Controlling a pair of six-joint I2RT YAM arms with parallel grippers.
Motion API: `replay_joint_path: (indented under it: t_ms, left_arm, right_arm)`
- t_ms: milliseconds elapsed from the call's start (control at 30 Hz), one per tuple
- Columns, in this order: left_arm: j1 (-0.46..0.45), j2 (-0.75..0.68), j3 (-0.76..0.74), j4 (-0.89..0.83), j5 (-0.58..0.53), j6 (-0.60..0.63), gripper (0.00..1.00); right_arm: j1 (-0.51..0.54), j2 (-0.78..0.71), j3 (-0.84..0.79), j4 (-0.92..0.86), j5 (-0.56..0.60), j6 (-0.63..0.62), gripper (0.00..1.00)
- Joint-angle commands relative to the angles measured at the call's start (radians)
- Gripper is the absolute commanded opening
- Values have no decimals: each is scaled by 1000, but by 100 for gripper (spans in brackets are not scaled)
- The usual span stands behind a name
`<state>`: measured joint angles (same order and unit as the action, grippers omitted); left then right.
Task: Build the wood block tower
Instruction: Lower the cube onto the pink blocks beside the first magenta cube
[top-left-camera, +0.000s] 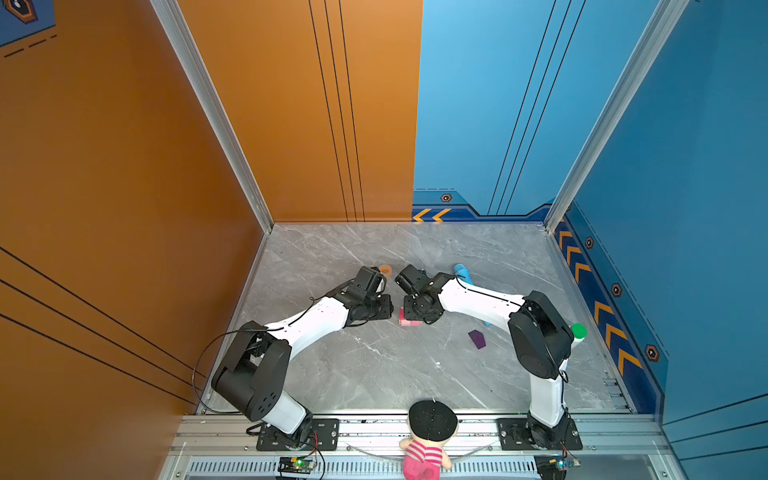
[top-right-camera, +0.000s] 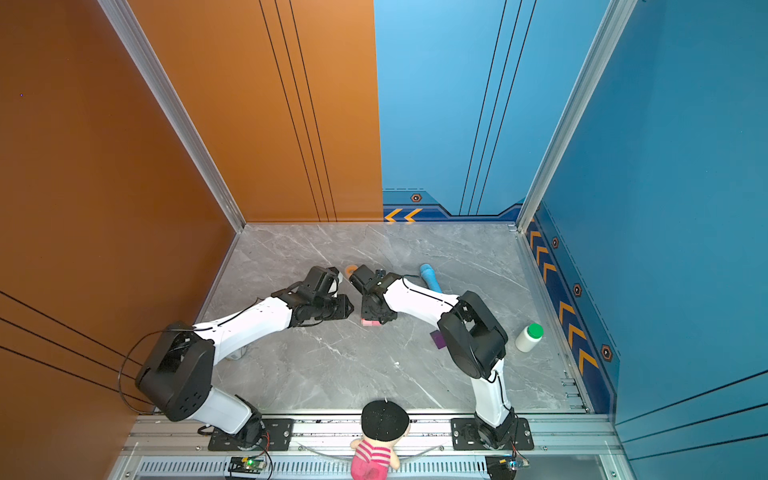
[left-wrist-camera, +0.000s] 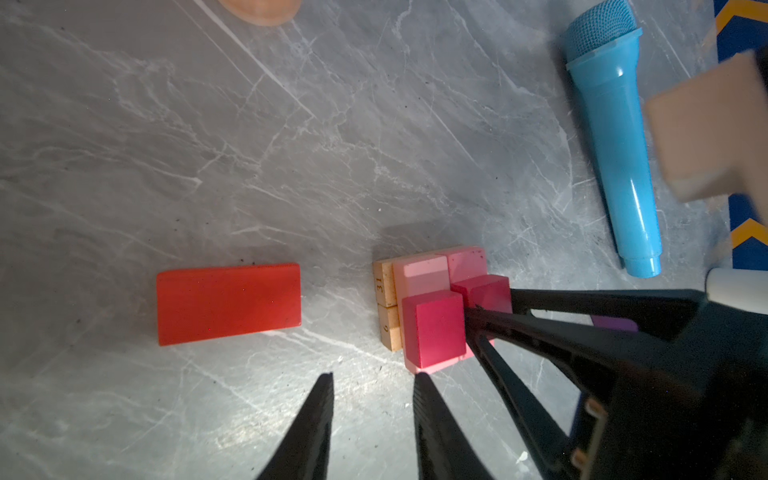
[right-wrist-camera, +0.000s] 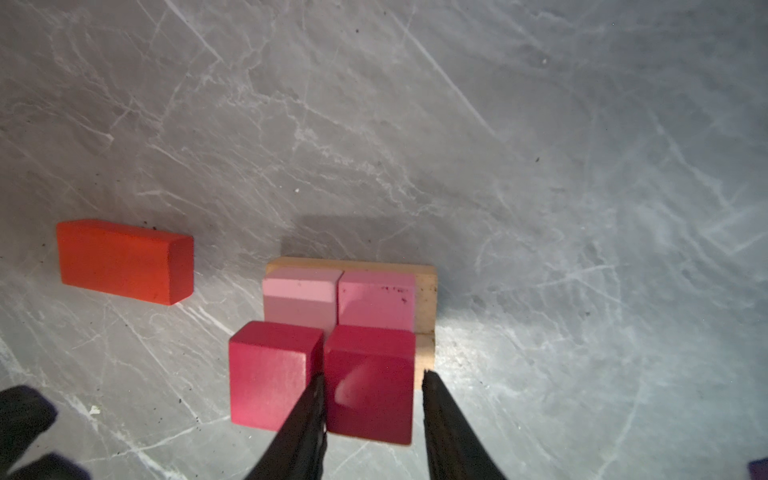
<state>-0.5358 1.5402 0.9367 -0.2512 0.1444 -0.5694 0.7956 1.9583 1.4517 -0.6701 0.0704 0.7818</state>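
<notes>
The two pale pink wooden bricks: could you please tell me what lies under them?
Two tan wooden slabs lie side by side beneath the pale pink wooden bricks; only their edges show, the rest is covered by the bricks.

Blue microphone (left-wrist-camera: 615, 137), orange ring (top-left-camera: 385, 271), green-capped bottle (top-right-camera: 528, 337), plush doll (top-left-camera: 428, 451).

place: robot lab booth | proof: left arm (top-left-camera: 309, 324) and right arm (top-left-camera: 478, 297) bolted to metal rail (top-left-camera: 374, 428) | orange wall (top-left-camera: 291, 104), blue wall (top-left-camera: 478, 104) | grey table (top-left-camera: 374, 374) under fingers (left-wrist-camera: 307, 428)
</notes>
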Motion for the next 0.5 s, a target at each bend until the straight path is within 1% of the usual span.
replay_joint_path:
  t_ms: [0,467]
  left_arm:
    - [-2,15,5,-3,21,-4,33]
    - [-7,20,10,-2,20,-6,33]
  right_arm:
    - [-9,17,-15,6,-9,-9,40]
    - [-13,13,-24,14,-14,-9,40]
